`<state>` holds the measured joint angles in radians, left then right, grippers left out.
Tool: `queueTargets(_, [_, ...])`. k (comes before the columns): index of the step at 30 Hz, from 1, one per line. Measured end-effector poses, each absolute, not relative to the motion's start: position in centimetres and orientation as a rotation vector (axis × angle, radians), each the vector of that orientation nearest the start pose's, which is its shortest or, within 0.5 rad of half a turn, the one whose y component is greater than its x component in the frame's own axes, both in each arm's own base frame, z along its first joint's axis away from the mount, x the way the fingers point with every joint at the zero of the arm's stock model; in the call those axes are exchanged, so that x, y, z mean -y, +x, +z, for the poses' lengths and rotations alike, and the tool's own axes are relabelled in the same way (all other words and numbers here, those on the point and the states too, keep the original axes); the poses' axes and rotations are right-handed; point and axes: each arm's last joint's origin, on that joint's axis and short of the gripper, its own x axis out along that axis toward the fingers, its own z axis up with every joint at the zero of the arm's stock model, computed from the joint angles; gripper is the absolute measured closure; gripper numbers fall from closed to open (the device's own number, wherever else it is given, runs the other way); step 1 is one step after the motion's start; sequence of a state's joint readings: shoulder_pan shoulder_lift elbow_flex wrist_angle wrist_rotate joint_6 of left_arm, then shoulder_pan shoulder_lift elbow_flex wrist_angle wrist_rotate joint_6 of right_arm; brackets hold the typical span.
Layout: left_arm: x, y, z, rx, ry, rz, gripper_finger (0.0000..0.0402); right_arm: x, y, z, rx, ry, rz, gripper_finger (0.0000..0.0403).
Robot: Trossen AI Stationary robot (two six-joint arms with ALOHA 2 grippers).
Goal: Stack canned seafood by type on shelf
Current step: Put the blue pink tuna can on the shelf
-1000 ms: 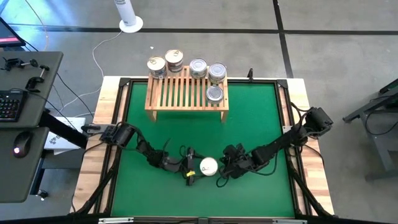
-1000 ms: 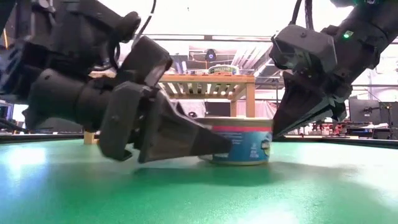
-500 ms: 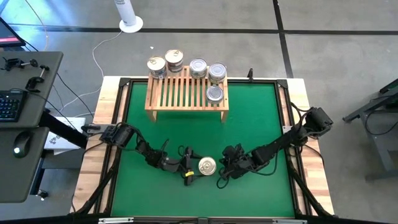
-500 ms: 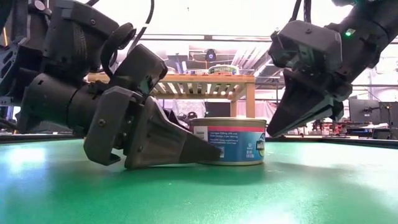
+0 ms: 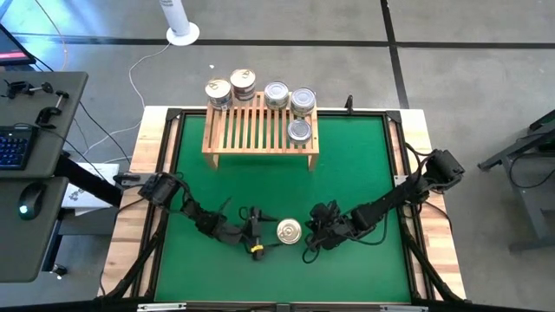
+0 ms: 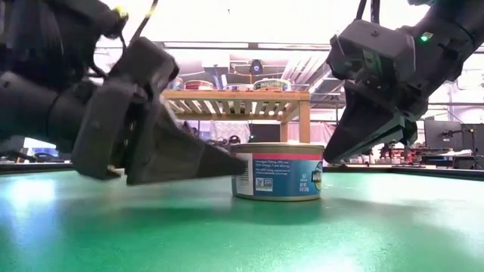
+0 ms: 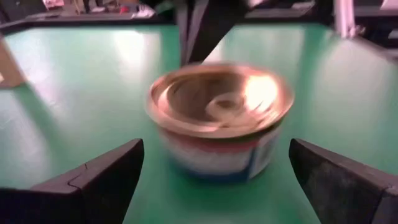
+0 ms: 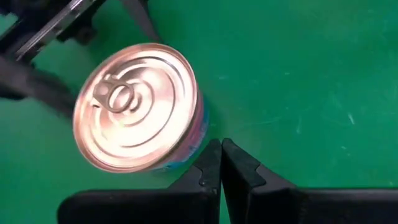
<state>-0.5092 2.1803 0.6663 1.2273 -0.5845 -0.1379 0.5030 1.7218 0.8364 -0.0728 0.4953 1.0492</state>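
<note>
A gold-lidded tin of canned seafood (image 5: pixel 289 230) stands upright on its base on the green mat, near the front middle. My left gripper (image 5: pixel 256 240) lies low and nearly level on the tin's left. It is open, and its two fingers (image 7: pixel 99 180) flank the space just short of the tin (image 7: pixel 219 118) without touching it. My right gripper (image 5: pixel 310 237) slants down at the tin's right, shut, with its tips (image 8: pixel 221 152) beside the tin's side wall (image 8: pixel 200 134). The shelf (image 5: pixel 260 130) stands at the far edge with several tins on top. My right gripper's shut tips (image 6: pixel 327 157) stand right at the upper side wall of the tin (image 6: pixel 318 177), slanting down from the table's right. Whether they touch it I cannot tell. The tin stays flat on the mat.
On the shelf, tins sit along its far edge (image 5: pixel 244 84) and one sits nearer its right end (image 5: pixel 299 130). A wooden frame (image 5: pixel 416 173) rims the mat. A desk with keyboard and mouse (image 5: pixel 30 204) stands off the table's left.
My left gripper has drawn back from the tin toward the table's left and near edge, staying open and low. Its fingers, which reached alongside the tin a second ago, now end just short of it. My right gripper has kept still.
</note>
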Motion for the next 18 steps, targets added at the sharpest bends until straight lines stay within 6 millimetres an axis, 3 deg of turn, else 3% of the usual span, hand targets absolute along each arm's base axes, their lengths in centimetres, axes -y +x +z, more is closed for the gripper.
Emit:
queueTargets(7, [16.9,31.8,5.9,-0.267,0.061,0.138,0.0014,-14.1,28.4,13.8,-0.712,0.534,-0.404,0.0403])
queueTargets(18, [17.0,33.4,6.4,-0.289,0.016,0.145,0.0014,-14.1,28.4,13.8,-0.709,0.528,-0.399,0.0403])
